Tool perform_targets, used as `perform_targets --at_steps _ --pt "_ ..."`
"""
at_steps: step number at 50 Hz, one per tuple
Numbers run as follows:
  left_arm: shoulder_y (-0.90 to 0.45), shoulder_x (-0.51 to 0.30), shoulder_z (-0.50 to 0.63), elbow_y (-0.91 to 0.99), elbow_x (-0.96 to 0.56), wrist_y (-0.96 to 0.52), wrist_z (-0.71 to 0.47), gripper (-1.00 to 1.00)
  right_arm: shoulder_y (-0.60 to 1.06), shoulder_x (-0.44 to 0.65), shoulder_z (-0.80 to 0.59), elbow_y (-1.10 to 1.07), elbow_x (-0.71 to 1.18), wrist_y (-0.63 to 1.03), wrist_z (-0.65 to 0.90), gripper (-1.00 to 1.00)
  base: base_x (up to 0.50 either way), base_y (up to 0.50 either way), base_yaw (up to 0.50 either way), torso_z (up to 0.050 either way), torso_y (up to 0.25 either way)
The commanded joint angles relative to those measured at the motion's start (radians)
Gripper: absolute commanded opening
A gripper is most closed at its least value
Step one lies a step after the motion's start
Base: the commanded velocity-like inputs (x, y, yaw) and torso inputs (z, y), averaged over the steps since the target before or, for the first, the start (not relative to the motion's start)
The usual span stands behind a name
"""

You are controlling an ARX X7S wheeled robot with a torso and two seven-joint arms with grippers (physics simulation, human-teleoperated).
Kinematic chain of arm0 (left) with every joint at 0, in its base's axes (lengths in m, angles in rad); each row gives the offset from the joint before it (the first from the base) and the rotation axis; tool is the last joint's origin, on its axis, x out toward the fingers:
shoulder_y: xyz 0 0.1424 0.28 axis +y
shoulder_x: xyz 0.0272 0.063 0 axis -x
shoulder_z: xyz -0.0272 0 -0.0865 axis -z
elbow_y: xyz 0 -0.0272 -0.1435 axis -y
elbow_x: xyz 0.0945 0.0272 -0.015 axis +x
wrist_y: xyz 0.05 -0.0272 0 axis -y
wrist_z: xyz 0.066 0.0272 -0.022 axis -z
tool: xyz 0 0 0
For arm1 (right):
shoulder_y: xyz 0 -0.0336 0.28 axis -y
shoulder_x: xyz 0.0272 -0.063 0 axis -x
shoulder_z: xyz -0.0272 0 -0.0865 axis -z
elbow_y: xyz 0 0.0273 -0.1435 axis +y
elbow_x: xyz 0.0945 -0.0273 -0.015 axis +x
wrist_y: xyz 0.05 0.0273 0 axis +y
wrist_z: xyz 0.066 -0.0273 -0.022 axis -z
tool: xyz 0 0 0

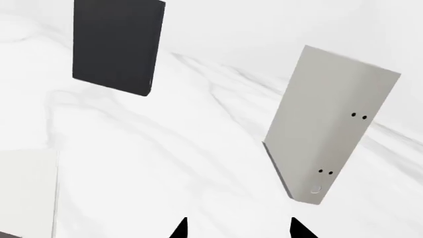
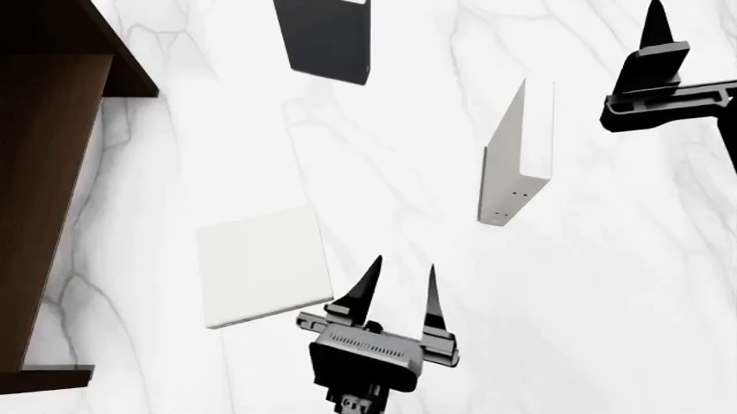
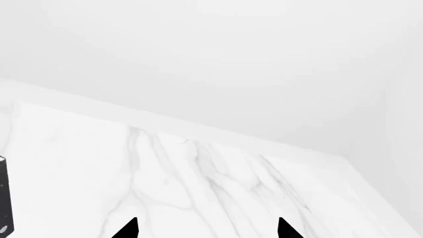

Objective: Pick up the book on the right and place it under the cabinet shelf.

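The book (image 2: 262,267) is plain off-white and lies flat on the white marble table, just right of the cabinet shelf (image 2: 47,172), a large dark brown wooden box at the left. In the left wrist view the book (image 1: 26,191) shows only partly, at the picture's edge. My left gripper (image 2: 401,280) is open and empty, just right of the book's near corner, its tips over bare marble (image 1: 239,230). My right gripper (image 2: 658,43) is at the far right, open and empty (image 3: 206,230), well away from the book.
A dark charcoal book (image 2: 328,39) stands at the back (image 1: 118,44). A pale book with small dots on its spine (image 2: 519,151) stands upright between the two grippers (image 1: 330,124). A dark sliver, perhaps the charcoal book (image 3: 3,198), shows in the right wrist view.
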Motion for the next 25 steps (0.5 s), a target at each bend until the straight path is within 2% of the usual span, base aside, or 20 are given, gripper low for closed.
perform_targets --at_steps 1,25 --pt "-0.042 0.002 -0.007 -0.233 -0.387 0.049 0.153 1.0 0.024 -0.004 0.0 -0.001 0.012 0.017 -0.002 1.0 0.0 0.0 0.0 0.0 -0.012" --pt "-0.073 -0.021 0.017 -0.318 -0.421 0.147 0.022 1.0 0.04 -0.018 0.0 0.009 0.018 0.024 -0.01 1.0 0.01 0.0 0.0 -0.004 -0.007"
